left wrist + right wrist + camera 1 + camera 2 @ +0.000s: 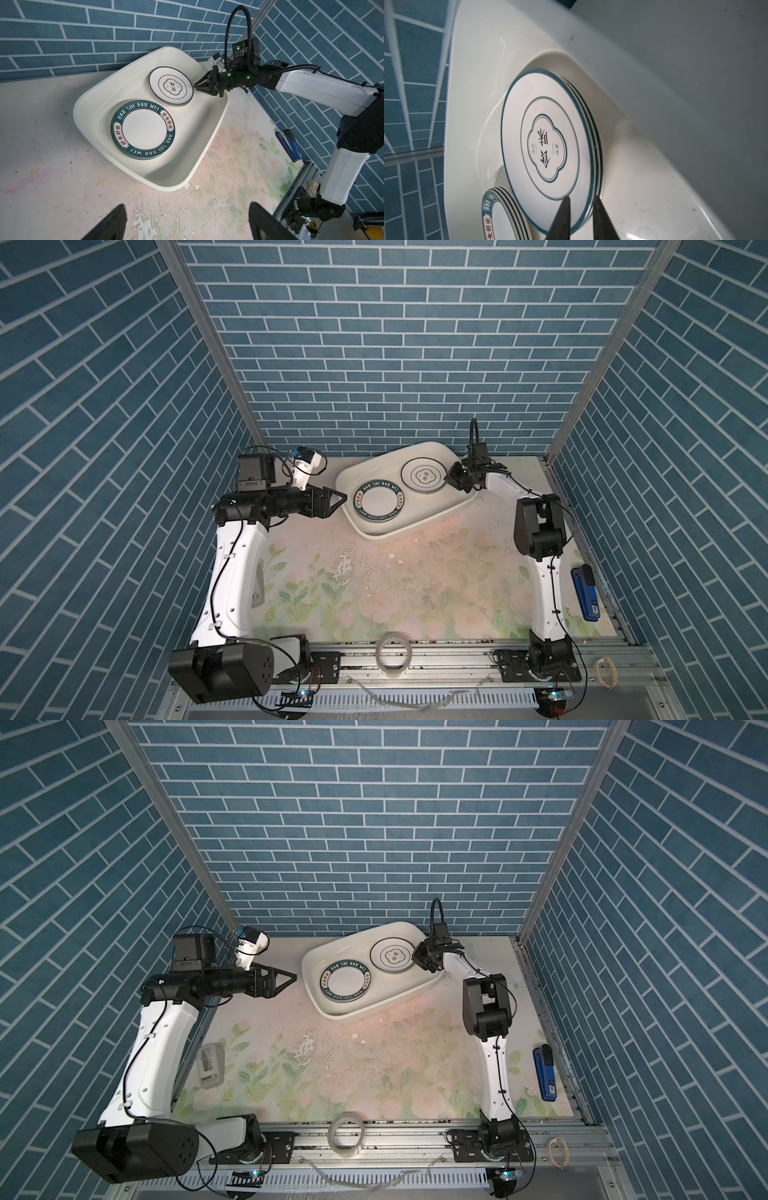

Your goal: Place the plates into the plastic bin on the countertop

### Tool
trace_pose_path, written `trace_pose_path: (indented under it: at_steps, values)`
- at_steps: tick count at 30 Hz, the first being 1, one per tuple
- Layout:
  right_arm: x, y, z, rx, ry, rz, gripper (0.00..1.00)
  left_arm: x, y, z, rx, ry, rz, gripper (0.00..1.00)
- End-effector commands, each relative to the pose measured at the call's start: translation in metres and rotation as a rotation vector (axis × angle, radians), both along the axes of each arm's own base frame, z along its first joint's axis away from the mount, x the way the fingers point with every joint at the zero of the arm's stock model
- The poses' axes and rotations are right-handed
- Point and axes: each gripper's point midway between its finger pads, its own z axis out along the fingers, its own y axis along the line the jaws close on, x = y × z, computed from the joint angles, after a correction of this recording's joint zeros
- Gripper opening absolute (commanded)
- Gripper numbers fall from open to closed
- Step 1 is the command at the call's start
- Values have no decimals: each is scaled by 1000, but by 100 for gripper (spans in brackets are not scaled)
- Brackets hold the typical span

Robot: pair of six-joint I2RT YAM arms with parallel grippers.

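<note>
The right gripper [196, 85] reaches in over the plastic bin's [187, 149] rim on its own side, tips lowered to the edge of the emblem plate stack [170, 86] — white plates with a thin green edge line and a flower-shaped emblem with dark characters at centre. In the right wrist view its two dark fingers [560, 224] stand close together with only a slit between them, and the top plate's rim runs through that slit. One finger sits over the plate's face, its mate down beside the stack's edges. Whether they pinch the rim or merely straddle it, I cannot tell. The stack lies flat on the bin floor, several plates deep, directly ahead of these tips. Beyond it, further from the right gripper, sits the lettered plate stack [143, 128] — broad green rims, white lettering, red characters in pale panels. It is also flat in the bin, close beside the emblem stack. The left gripper [341, 501] hangs outside the bin, roughly level, pointing at the bin's nearest corner. Its jaws are spread wide, with bare worktop [374, 593] showing between the fingers in the left wrist view. The lettered stack is the nearer one to it, ahead past the bin wall. Well behind both grippers, at the worktop's front edge, sits a clear tape roll [392, 651]. A blue and black stapler [585, 593] lies out beside the right arm.
</note>
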Motion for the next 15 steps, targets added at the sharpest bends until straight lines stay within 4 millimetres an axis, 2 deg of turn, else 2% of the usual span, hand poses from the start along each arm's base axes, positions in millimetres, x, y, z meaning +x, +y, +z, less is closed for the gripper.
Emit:
trace_pose_path:
  at_steps: [1,4,9,10,11,13,15]
  values:
    - [1,2,35,-8,-62,25,21,-4,0,0,9,-17,-7,95]
    - [5,2,58,-18,-123,46,21,5,8,-4,35,-8,52,98]
    - [6,-2,118,-66,-286,95,24,28,37,-10,109,-6,241,100]
    - [2,-5,146,-78,-343,101,25,33,43,-10,113,-5,284,100]
    - [-1,-8,164,-98,-389,106,27,38,50,-12,129,-3,331,100]
    - [-9,-15,193,-144,-466,121,31,45,61,-19,155,3,392,100]
    - [-20,-27,218,-200,-528,122,39,51,72,-28,191,6,445,99]
